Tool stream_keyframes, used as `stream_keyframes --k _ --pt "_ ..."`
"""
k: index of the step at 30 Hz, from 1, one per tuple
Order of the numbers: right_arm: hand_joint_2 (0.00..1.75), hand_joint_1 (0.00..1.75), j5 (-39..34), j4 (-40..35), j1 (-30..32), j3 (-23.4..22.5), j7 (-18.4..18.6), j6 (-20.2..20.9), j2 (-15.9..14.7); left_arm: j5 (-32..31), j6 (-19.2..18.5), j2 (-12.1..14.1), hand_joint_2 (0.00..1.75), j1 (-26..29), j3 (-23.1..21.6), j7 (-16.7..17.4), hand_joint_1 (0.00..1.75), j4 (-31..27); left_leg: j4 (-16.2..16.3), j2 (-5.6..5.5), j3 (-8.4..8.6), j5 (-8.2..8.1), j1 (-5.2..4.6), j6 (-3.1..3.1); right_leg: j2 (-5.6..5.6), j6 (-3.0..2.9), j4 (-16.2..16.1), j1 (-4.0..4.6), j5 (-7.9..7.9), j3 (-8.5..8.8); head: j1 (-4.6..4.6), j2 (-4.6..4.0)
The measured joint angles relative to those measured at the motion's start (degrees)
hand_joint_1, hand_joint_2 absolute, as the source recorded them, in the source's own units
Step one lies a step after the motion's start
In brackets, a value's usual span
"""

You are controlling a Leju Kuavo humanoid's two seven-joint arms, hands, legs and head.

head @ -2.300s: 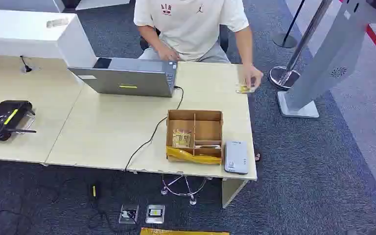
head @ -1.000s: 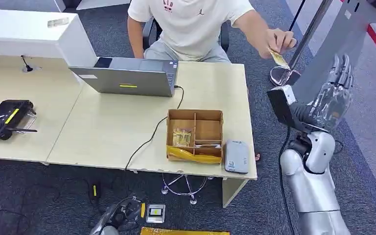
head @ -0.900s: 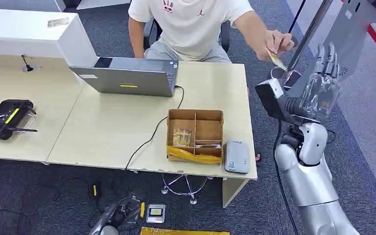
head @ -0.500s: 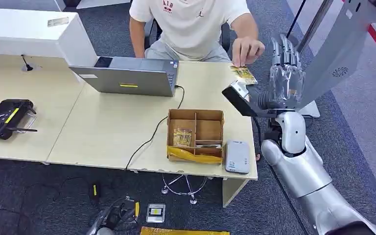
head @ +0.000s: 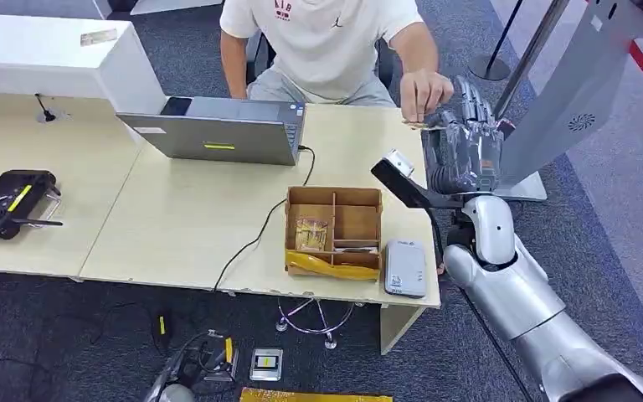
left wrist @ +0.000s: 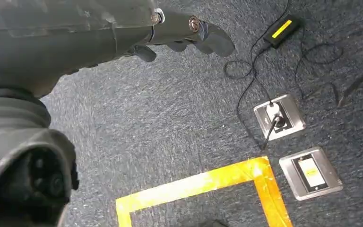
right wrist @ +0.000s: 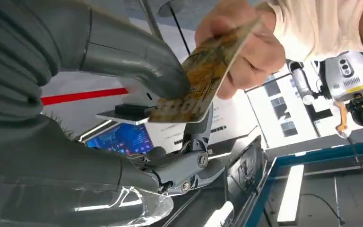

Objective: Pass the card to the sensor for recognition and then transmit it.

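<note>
Head view: the right hand [head: 462,149] is raised at the far right corner of the pale wooden worktop [head: 176,218], fingers up, meeting a person's hand [head: 424,90] that holds a thin yellow patterned card [head: 415,125] edge-on. A brown divided cardboard box [head: 333,232] and a flat grey card sensor [head: 404,268] lie nearer, apart from it.

Left wrist view: the left hand [left wrist: 123,33] hangs over carpet, fingers loosely apart, holding nothing.

Right wrist view: the card's long axis slants from the person's fingers to the grey thumb [right wrist: 137,59], which overlaps its lower end; whether the right hand grips it I cannot tell.
</note>
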Motion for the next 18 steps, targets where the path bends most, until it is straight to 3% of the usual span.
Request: stream_keyframes --k 14,18 --pt "1.75 1.75 -0.3 0.0 0.0 2.2 0.4 0.1 -1.6 -1.8 0.5 0.0 0.0 1.2 2.9 -0.2 0.0 -0.9 0.0 0.01 -0.02 0.0 0.0 0.0 0.02 0.0 0.0 0.0 0.0 -0.03 0.02 0.0" --pt "1.75 1.75 -1.9 0.1 0.2 2.9 0.4 1.2 -1.6 -2.6 2.5 0.0 0.0 1.8 3.4 -0.2 0.0 -1.1 0.0 0.01 -0.02 0.0 0.0 0.0 0.03 0.0 0.0 0.0 0.0 -0.04 0.0 0.0"
